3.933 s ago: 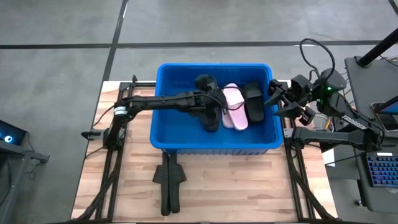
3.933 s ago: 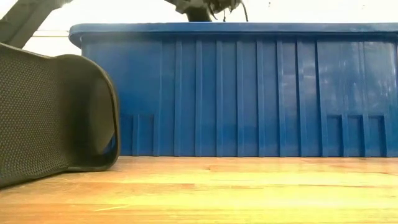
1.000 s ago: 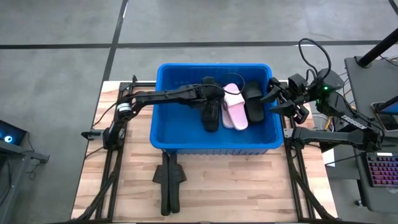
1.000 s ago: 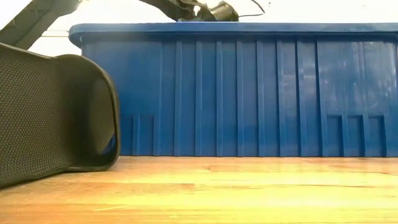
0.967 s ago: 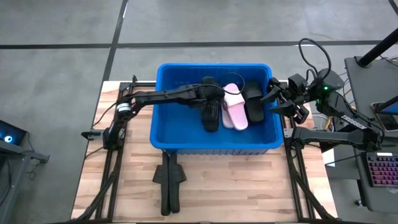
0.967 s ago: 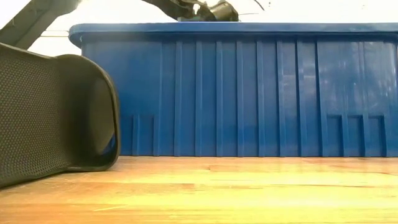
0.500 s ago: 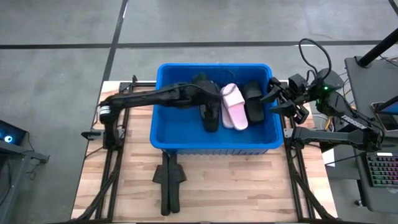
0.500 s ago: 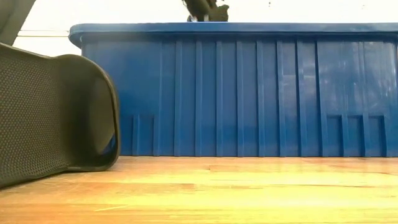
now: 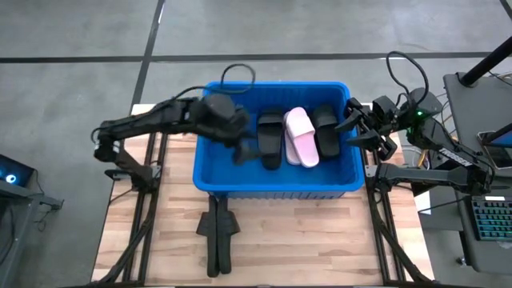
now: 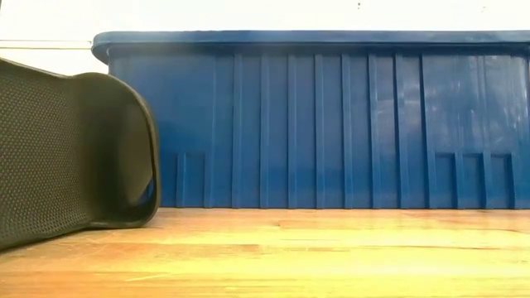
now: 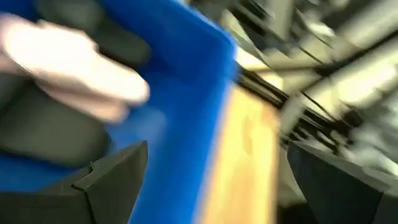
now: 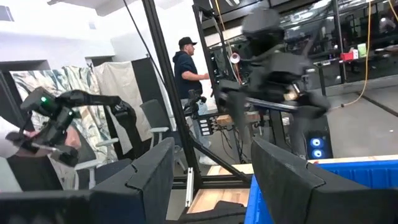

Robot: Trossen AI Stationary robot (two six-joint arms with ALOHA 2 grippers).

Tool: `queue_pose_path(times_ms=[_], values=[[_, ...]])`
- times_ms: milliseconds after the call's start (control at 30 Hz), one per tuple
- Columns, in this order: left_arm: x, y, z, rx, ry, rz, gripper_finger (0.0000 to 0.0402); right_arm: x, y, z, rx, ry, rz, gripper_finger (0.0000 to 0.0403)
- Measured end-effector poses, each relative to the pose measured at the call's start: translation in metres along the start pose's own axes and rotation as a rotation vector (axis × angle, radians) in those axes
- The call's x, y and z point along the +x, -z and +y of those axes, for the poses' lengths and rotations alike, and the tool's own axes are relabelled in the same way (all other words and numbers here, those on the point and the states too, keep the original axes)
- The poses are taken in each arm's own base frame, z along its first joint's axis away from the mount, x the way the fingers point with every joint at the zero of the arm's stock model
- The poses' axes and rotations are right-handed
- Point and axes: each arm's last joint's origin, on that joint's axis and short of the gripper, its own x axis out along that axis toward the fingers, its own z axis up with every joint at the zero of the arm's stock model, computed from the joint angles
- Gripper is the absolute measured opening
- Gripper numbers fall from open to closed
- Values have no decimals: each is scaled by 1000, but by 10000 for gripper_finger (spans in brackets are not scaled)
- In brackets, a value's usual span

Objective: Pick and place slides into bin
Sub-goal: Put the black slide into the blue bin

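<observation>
Slides in bin: you have three black slides and two pink slides (image 9: 301,137) lying side by side on the floor of the bin (image 9: 210,178), towards its right half; the black ones sit at (image 9: 270,138) and (image 9: 325,130), with a third partly under the left arm.
Slides on surface: two more black slides (image 9: 218,237) lie together on the wooden surface (image 9: 304,240) just in front of the bin; one (image 10: 66,149) fills the left of the low view.
Left hand: your left hand (image 9: 240,146) hangs over the bin's left half with its fingers spread wide and nothing between them; the wrist view is smeared.
Right hand: your right hand (image 9: 358,128) waits at the bin's right rim, fingers partly apart, gripping nothing.
Handling: judge these as light, soft foam; they will squash and flex under a grip, and the smooth sole may slip. They are not fragile.
Where to hold: take the broad top strap (image 10: 124,149), or pinch across the sole's edge near the middle so the slide hangs level.
Change from earlier: a second ago your left arm reached across to the black slide by the pink ones; now it has swung back to the left and its elbow sits further out. The slides in the bin and the right arm have not moved.
</observation>
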Motion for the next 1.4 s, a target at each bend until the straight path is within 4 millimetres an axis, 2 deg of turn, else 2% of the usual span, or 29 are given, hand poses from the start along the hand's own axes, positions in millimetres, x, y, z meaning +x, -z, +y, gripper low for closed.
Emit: queue_pose_path(times_ms=[67,167,333,467,667,767,867,1000,1167,1300,1400], values=[[-15,12,-13,-16,77,72,370,1,0,-1,-2,0,2,201],[-29,22,-35,-48,155,72,370,3,1,-3,-42,3,7,201],[-39,39,-60,-51,178,66,370,9,3,-11,-24,8,19,201],[-39,54,-76,-26,205,134,370,16,4,-18,49,8,17,201],[-45,92,-82,24,103,384,370,28,-3,-28,208,-3,-62,201],[-55,115,-81,60,-12,534,370,34,-4,-31,183,52,-126,201],[-61,136,-83,105,-129,585,370,39,-8,-29,98,142,-228,201],[-62,163,-90,204,-238,508,370,43,-10,-21,1,174,-279,201],[-64,201,-101,275,-325,364,370,51,-5,-16,28,139,-259,201],[-62,239,-102,255,-389,214,370,62,2,-14,55,105,-227,201],[-52,273,-98,186,-394,210,370,69,7,-14,72,93,-204,201]])
